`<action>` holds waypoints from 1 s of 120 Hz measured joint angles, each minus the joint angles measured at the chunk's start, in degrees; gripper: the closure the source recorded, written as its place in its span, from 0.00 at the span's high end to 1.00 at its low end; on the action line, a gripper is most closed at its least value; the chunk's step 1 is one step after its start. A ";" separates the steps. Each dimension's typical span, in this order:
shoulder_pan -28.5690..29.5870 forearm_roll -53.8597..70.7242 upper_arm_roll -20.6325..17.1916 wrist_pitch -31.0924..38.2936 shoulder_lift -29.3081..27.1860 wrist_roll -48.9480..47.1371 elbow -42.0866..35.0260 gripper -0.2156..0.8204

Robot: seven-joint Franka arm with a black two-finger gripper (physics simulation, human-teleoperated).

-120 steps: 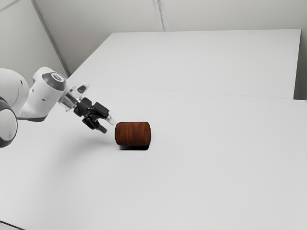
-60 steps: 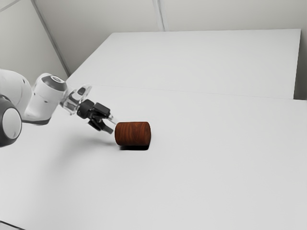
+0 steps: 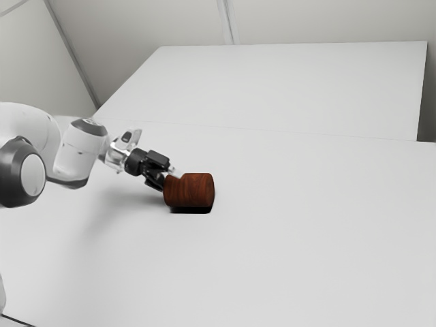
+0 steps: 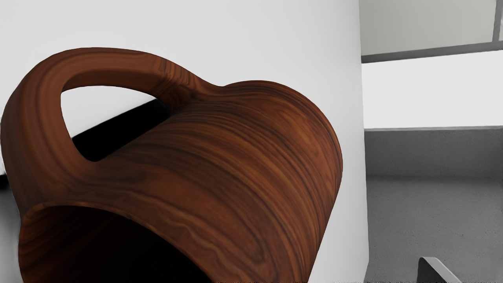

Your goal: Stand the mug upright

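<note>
The white table (image 3: 313, 238) stretches widely past the mug (image 3: 192, 191) toward the exterior view's right. The mug, reddish-brown and wood-grained, lies sideways well in from the table's far edge, its dark interior unreadable. By its mouth (image 4: 98, 243), the gripper (image 3: 171, 182) is released, fingers parted. A thick handle (image 4: 33, 118) loops outward.

Inspected both views for markings: no text, label, brand, number or sign legible.
</note>
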 joint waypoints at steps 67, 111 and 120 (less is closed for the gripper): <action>-0.09 -2.15 -0.16 -5.30 0.78 2.00 0.23 0.09; -1.52 17.08 -1.91 -6.45 -7.96 -9.61 3.13 0.04; -3.67 22.91 -1.96 -6.78 -8.95 -13.60 4.85 0.04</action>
